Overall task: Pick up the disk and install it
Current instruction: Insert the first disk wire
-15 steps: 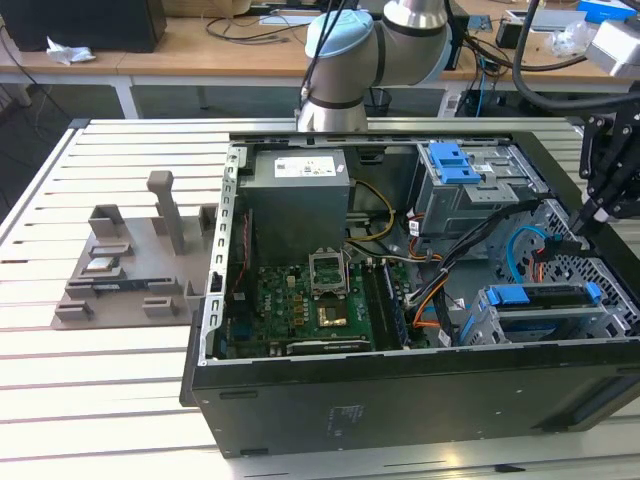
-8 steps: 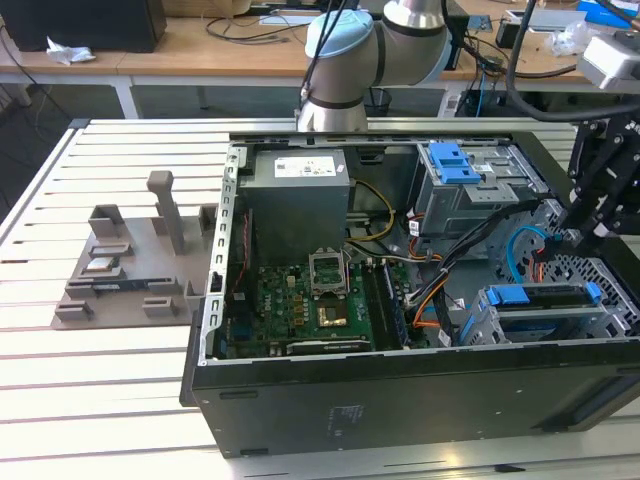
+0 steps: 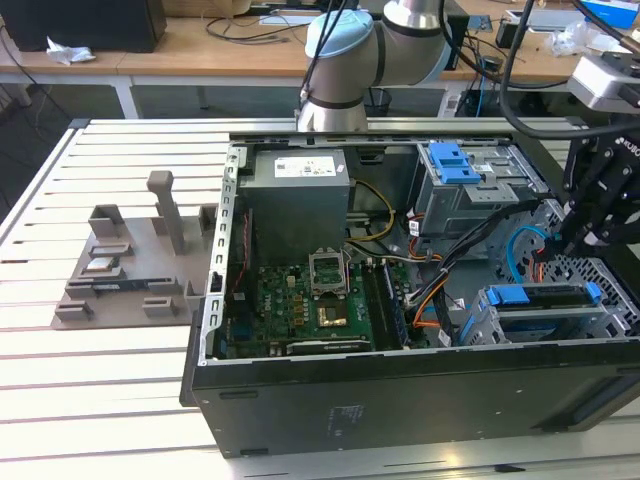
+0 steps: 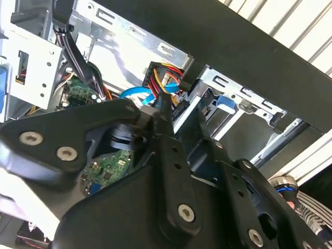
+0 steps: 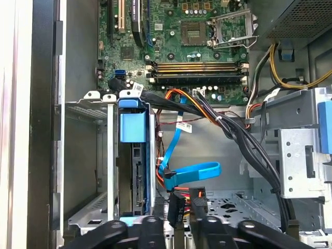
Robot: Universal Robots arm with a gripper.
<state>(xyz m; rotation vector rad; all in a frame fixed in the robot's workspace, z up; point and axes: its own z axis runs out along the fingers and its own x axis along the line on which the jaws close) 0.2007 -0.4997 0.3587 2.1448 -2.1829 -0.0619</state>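
Note:
The disk [image 3: 540, 298] sits inside the metal drive cage [image 3: 480, 325] at the case's corner on the exterior view's right, its blue carrier rail along the top. In the first wrist view the disk [image 5: 136, 171] is edge-on in its slot, with a blue tab above it and its connector side bare. My gripper [image 3: 572, 240] hangs just above and beyond the cage. In both wrist views the gripper [image 5: 188, 210] [image 4: 179, 111] has its fingers part open. Its fingertips are right beside a black power connector [image 5: 176, 205] with red and yellow wires.
The open computer case [image 3: 400, 385] lies on a slatted table. A loose blue data cable [image 5: 194, 171] and a thick wire bundle [image 5: 233, 132] cross the floor near the cage. A second bay with a blue latch [image 3: 450, 160] stands behind. A grey fixture [image 3: 125, 265] sits at the exterior view's left.

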